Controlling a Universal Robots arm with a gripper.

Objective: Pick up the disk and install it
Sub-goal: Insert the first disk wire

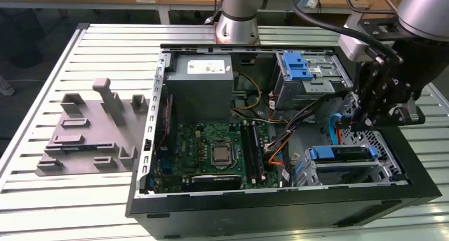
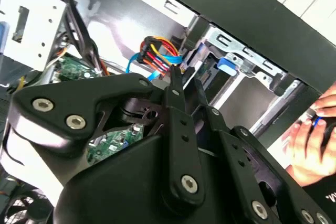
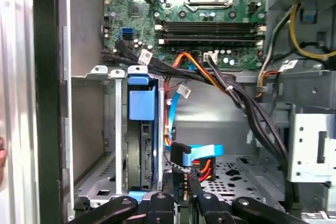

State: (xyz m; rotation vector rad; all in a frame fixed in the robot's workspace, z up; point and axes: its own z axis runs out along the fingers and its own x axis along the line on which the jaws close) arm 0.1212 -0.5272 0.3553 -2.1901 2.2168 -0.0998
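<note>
The exterior view is showing the silver and black arm reaching in from the far side of the bench [image 1: 42, 199] and bending down over the open computer case [image 1: 281, 209], with its black gripper [image 1: 365, 122] hanging just above the case's interior at the exterior view's right, close to the drive cage [image 1: 350, 170]. The gripper is pointing downward among the blue and orange cables [image 3: 197, 153], and in both wrist views its fingers [image 3: 181, 195] are lying close together with only a thin gap, gripping nothing that can be made out. The disk [image 3: 142, 145] is sitting on edge inside the drive cage, its blue bracket facing out; in the exterior view it is appearing as a blue-edged block [image 1: 340, 153] in that cage. The gripper's linkage is covering much of the second wrist view, where a person's hand [image 2: 315, 140] is cut off at the edge. A grey fixture plate [image 1: 88, 133] is resting on the bench beside the case.
</note>
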